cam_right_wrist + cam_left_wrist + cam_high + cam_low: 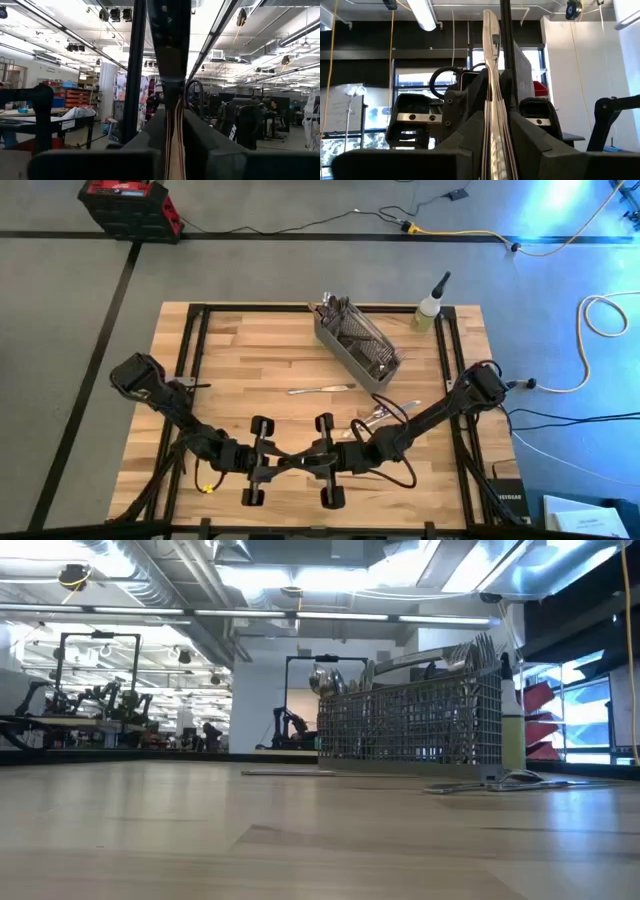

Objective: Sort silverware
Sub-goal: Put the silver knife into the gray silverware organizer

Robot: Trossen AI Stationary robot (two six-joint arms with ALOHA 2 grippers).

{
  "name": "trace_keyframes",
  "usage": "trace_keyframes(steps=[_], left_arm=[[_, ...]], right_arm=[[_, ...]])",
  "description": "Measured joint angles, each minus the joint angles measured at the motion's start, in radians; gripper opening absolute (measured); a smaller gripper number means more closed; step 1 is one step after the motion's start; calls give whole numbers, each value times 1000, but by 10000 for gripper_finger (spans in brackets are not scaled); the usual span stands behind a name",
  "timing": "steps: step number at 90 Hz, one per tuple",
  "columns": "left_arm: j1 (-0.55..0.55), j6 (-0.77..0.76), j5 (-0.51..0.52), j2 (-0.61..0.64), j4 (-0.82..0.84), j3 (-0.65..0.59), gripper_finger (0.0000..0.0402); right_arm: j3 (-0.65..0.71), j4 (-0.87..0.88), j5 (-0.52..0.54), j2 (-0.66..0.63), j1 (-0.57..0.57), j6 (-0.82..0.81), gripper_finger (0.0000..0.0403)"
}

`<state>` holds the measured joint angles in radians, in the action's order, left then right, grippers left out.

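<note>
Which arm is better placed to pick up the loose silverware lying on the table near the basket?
Probably right. The loose silverware lies beside the right arm, and the right claw is nearer to it than the left claw, which is shut on a utensil.

My table [250,370] is a pale butcher-block top filling the middle of the high view, edged by a black frame. On it, toward the upper right, sits the gray mesh basket [356,344], angled, with silverware handles poking out of its upper-left end. Just below the basket, near the centre, a single piece of silverware [322,389] lies flat. Lower right of that, a small cluster of silverware [384,412] rests on the wood. At the upper-right corner stands a small bottle [430,308].
</note>
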<state>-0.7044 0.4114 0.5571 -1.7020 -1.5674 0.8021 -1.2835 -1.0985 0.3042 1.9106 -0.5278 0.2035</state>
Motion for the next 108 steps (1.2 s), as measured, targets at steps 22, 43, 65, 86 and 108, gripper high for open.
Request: trace_keyframes(steps=[22,43,65,86,108], left_arm=[[0,4,5,0,0,0,63],[0,7,5,0,9,0,63],[0,27,14,0,16,0,82],[0,30,21,0,14,0,148],[-3,11,24,0,10,0,213]], right_arm=[[0,2,0,0,0,-6,21],[0,8,-1,0,-1,-8,21],[0,11,-1,0,-1,-19,21],[0,18,-2,0,-1,-19,20],[0,35,-8,0,-3,-19,20]])
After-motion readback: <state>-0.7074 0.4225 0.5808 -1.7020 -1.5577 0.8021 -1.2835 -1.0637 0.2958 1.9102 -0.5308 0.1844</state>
